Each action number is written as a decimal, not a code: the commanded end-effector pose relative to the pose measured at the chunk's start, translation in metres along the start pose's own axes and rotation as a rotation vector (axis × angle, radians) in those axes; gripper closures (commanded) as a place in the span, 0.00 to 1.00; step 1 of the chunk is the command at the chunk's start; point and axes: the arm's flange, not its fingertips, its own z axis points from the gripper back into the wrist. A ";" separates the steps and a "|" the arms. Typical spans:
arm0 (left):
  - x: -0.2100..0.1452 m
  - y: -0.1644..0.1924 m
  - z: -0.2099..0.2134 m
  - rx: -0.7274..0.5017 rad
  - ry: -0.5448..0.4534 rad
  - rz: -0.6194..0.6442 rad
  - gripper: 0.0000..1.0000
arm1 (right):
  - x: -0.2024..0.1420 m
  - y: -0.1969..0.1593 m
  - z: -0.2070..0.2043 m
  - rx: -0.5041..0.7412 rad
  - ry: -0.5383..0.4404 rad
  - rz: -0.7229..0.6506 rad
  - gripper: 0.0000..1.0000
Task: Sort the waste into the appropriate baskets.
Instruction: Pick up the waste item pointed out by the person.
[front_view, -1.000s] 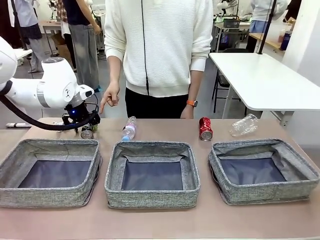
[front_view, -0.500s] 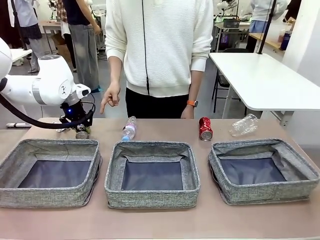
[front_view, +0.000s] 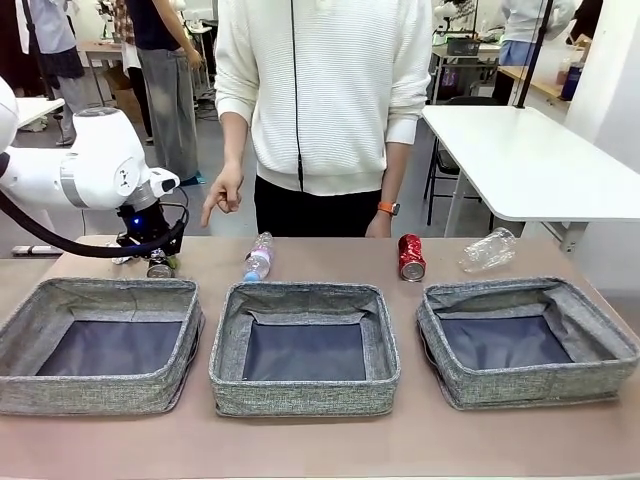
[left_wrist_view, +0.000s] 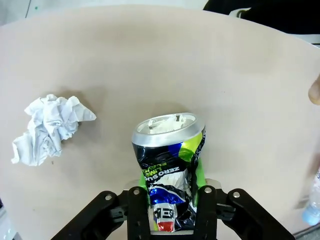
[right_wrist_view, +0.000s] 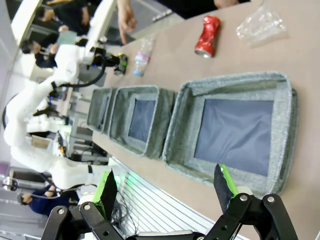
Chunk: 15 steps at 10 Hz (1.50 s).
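Front: we see the left gripper (front_view: 155, 262) low at 9 o'clock, just behind the left basket (front_view: 110, 288). Blue-capped bottle (front_view: 259, 256), red can (front_view: 411, 257) and crushed bottle (front_view: 489, 249) lie in a row from centre out to 3.

Left wrist: pads clamped on the black-silver can (left_wrist_view: 167, 150) (badly dented); paper wad (left_wrist_view: 47, 127) at 9, apart.

Right wrist: right gripper (right_wrist_view: 166, 186) spread wide, nothing btwn; right basket (right_wrist_view: 230, 82) at 3.

In the left wrist view the lower end of the can (left_wrist_view: 169, 160) was hidden between the fingers of the left tool (left_wrist_view: 171, 195); a blurred bottle (left_wrist_view: 313, 214) was cut off by the picture's right edge, as was a fingertip (left_wrist_view: 315, 92).
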 end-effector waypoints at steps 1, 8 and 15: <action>-0.007 0.006 0.011 -0.006 -0.012 0.038 1.00 | 0.002 0.000 -0.001 0.015 -0.013 0.022 0.00; -0.214 -0.019 0.242 -0.145 0.067 -0.297 1.00 | 0.002 0.000 -0.001 0.015 -0.013 0.022 0.00; -0.208 -0.083 0.296 -0.052 0.066 -0.310 0.63 | 0.002 0.000 -0.001 0.015 -0.013 0.022 0.00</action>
